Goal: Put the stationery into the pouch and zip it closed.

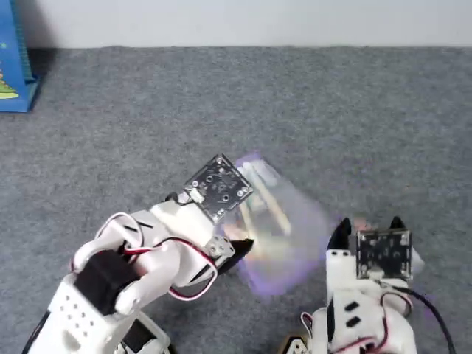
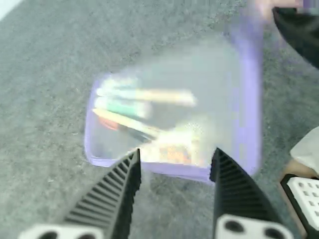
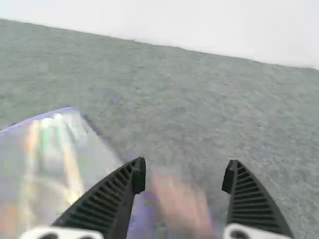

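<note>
The pouch is a see-through purple-edged bag in the air above the grey carpet. Pens and pencils lie inside it, showing through its wall. My left gripper hovers over the pouch's near-left edge. In its wrist view the left gripper is open, straddling the purple rim of the pouch. My right gripper stands open at the pouch's right corner. In its own view the right gripper has a blurred pinkish piece low between the fingers, beside the pouch.
A blue box stands at the far left against the white wall. Open grey carpet stretches behind and to both sides of the pouch. The two arms are apart at the front.
</note>
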You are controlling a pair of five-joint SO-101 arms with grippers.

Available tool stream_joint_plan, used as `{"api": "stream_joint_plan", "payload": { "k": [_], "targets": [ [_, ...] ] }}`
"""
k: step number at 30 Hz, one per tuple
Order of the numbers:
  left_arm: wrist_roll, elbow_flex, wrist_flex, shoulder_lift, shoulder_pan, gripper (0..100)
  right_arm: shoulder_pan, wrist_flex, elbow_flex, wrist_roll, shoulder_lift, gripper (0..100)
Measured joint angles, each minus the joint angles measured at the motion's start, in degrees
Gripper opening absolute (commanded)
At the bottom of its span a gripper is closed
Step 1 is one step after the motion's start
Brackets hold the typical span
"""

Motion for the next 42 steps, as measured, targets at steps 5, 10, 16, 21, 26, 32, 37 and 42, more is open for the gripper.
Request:
{"api": "stream_joint_plan", "payload": {
  "k": [5,10,16,21,26,32,37,42],
  "targets": [
    [0.0,-4.2,4.0,-0.1,0.0,23,-2.8,6.6,-4.9,0.0,0.0,23.4],
    [0.0,-6.2,5.4,-0.1,-4.3,22,-3.7,9.3,-7.5,0.0,-0.1,23.1],
    [-2.0,-6.0,5.4,-6.0,-16.8,6,-3.7,9.7,-7.6,0.0,-0.1,23.0],
    [-6.5,2.7,1.7,-20.0,-25.1,1,-3.9,9.7,-3.6,-2.6,-0.1,22.9],
    [-7.5,15.8,-3.6,-35.3,-32.5,1,-4.0,8.2,1.6,-6.1,-0.1,11.5],
    [-7.6,29.8,-5.3,-48.6,-35.4,1,-4.2,2.3,8.8,-6.5,-0.1,3.5],
    [-7.6,39.3,-5.4,-50.5,-35.5,2,-4.2,1.1,9.3,-6.5,-0.1,0.9],
    [-10.4,42.4,-5.4,-50.5,-35.5,2,-4.1,0.6,12.9,-6.6,-0.1,0.9]
  ]
}}
